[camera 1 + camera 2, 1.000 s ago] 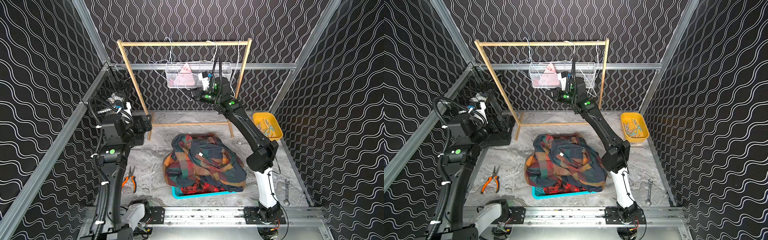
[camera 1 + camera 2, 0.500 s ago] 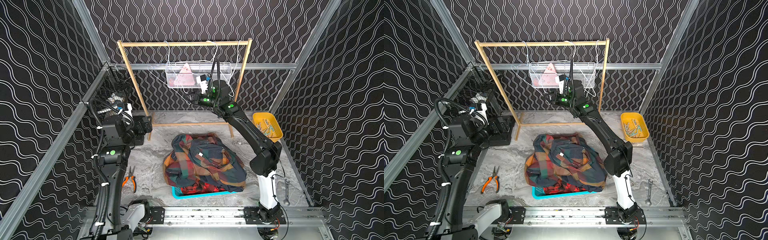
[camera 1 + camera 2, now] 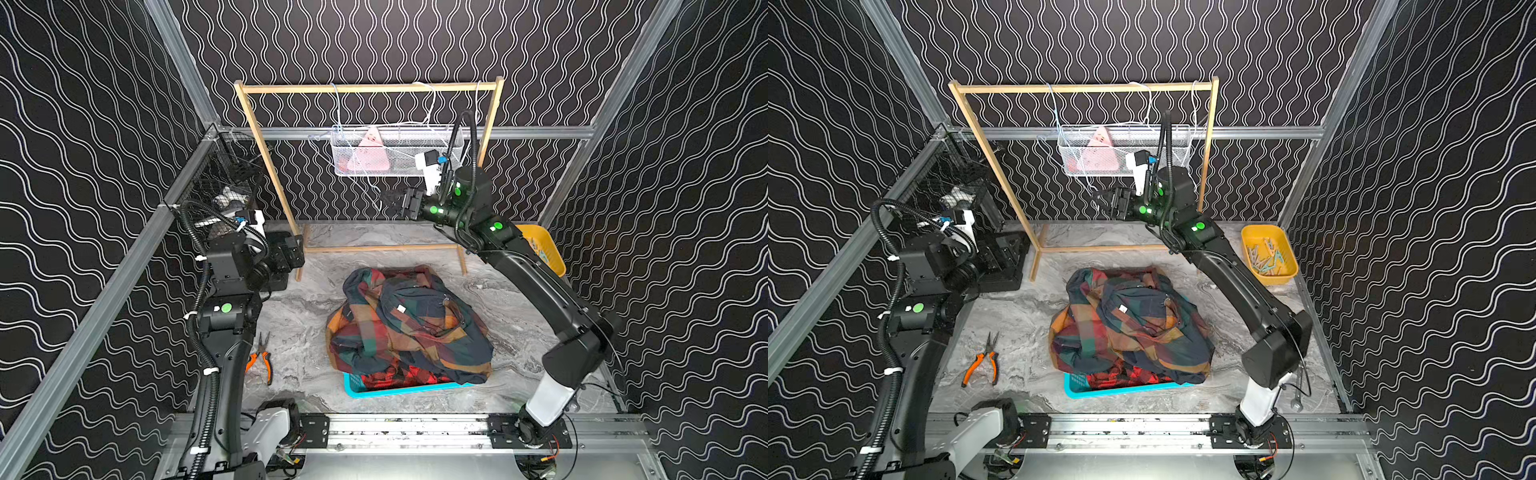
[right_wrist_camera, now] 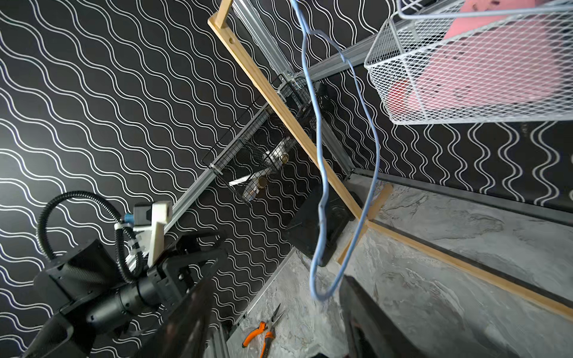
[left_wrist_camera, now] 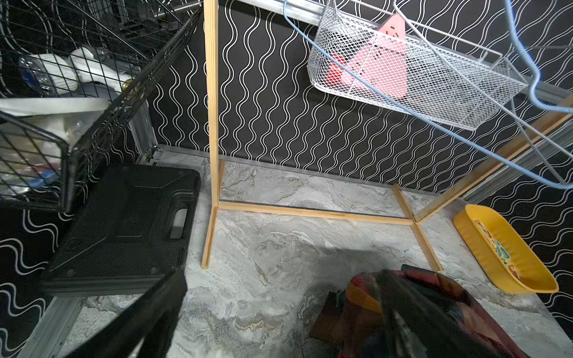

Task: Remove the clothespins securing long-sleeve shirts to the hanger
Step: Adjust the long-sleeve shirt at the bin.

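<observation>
Right wrist view shows the right end effector (image 4: 277,279) by the wooden rack (image 4: 279,103), fingers (image 4: 192,310) apart around the low bend of a blue wire hanger (image 4: 321,210), which touches neither. In both top views the long-sleeve shirts (image 3: 407,328) lie heaped on a teal basket (image 3: 399,390) at the centre of the desk (image 3: 299,324); clothespins (image 3: 1268,255) lie in a yellow tray (image 3: 1262,227) at 2 o'clock from the heap. At 10 o'clock the left end effector (image 3: 291,253) hangs, fingers wide apart, empty.

The grey marbled table (image 3: 299,316) carries a wooden rack (image 3: 382,248), a black case (image 5: 124,223), orange pliers (image 3: 261,357), a yellow tray (image 3: 1283,277), a teal basket (image 3: 374,390) heaped with shirts (image 3: 407,324), and seemingly a wrench (image 3: 1296,397).
</observation>
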`<state>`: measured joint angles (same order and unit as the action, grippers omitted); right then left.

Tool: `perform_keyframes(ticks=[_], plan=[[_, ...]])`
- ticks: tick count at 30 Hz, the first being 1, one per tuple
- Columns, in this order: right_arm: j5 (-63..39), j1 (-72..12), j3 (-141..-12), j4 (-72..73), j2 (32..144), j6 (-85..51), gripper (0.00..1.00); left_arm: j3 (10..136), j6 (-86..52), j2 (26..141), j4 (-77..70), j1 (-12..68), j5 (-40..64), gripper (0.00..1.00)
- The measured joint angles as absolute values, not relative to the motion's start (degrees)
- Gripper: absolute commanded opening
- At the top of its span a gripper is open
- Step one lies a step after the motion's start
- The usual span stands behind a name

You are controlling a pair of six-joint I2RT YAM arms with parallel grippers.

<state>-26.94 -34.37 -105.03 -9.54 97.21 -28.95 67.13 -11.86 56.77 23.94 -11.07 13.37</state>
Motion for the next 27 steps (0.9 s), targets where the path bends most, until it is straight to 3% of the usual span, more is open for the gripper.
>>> perform_keyframes(ticks=[11, 20, 25, 27], plan=[[-15.5, -34.1, -68.4, -18.7, 65.2, -23.6, 0.74, 60.2, -13.8, 55.3, 20.1, -8.7, 25.2, 0.99], [-11.1, -34.0, -51.2, -31.2, 47.8, -28.7, 0.72, 55.2, -15.2, 57.7, 16.6, 6.3, 22.5, 0.99], [-11.2, -34.1, -45.5, -33.3, 45.6, -30.9, 0.56, 51.9, -16.8, 63.2, 12.1, 15.5, 17.2, 0.99], [-11.9, -34.1, -44.1, -32.8, 46.3, -31.2, 0.36, 50.7, -17.3, 65.7, 10.1, 19.4, 15.4, 0.99]])
